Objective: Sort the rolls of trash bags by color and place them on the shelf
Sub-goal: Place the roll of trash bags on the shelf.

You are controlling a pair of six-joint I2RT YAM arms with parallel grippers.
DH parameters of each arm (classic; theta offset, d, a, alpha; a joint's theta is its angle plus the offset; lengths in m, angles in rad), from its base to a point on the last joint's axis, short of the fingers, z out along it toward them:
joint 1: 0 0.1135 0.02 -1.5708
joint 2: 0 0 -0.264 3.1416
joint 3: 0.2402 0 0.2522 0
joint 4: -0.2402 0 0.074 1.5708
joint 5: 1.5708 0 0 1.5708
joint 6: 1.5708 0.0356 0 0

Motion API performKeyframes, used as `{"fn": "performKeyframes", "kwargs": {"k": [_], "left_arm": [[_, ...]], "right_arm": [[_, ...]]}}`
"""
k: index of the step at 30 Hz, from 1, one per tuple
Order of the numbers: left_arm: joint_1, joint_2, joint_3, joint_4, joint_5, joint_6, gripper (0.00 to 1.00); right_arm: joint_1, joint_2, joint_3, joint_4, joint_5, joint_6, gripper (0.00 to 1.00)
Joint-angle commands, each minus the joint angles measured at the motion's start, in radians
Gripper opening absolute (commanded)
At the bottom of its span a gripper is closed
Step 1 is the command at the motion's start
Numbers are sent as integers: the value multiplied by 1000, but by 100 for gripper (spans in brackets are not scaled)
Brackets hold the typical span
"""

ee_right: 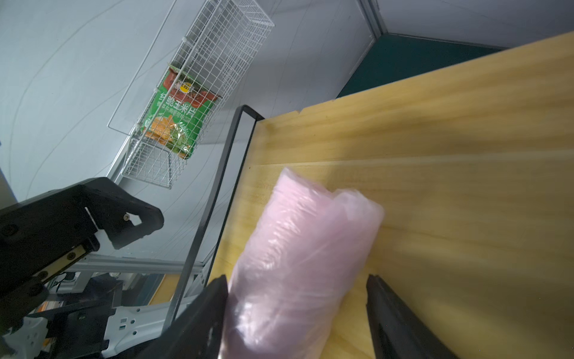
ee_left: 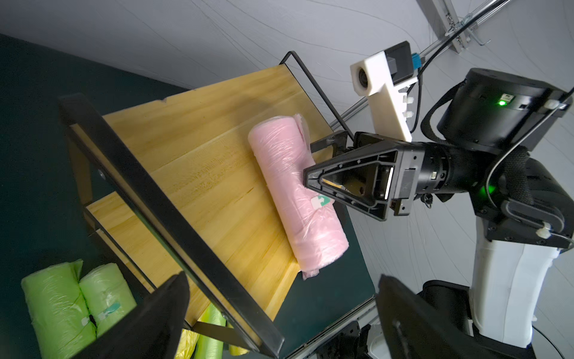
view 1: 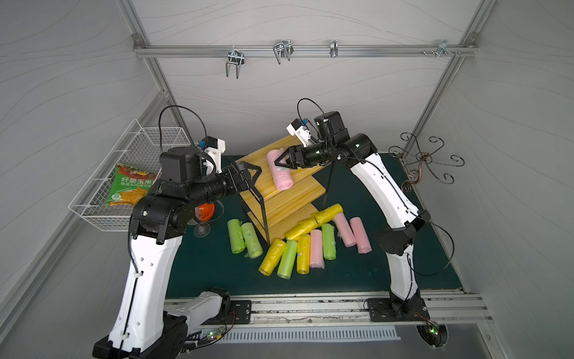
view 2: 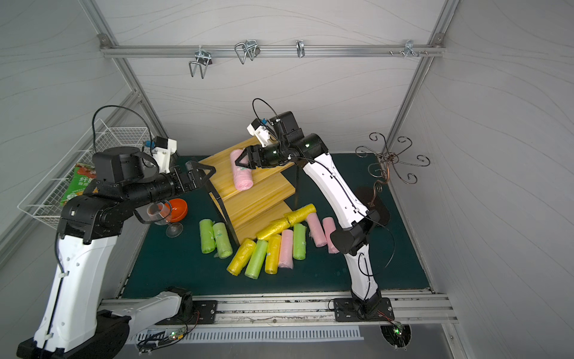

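On the surface [view 1: 357,273] lie four lime green rolls [view 1: 235,236], four yellow rolls [view 1: 272,256] and three pink rolls [view 1: 360,234]. Behind them, on the top board of the shelf [view 1: 298,199], a fourth pink roll [view 1: 281,174] lies flat, its long axis running front to back. The right fingers [ee_right: 202,320] straddle it, spread loose, and the left fingers [ee_left: 155,320] gape wide beside the frame
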Motion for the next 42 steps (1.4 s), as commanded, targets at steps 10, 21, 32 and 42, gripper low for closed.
{"fn": "performKeyframes", "kwargs": {"k": [10, 21, 32, 42], "left_arm": [[-1, 309, 507, -278, -36, 20, 98], [-122, 386, 534, -204, 11, 8, 75], [-130, -108, -89, 244, -141, -58, 82], [-129, -367, -373, 310, -187, -118, 84]], "right_arm": [[-46, -352, -286, 88, 303, -45, 79], [-202, -903, -1026, 148, 674, -105, 77], [-484, -912, -1428, -22, 507, -67, 75], [-508, -860, -1610, 45, 536, 54, 68]]}}
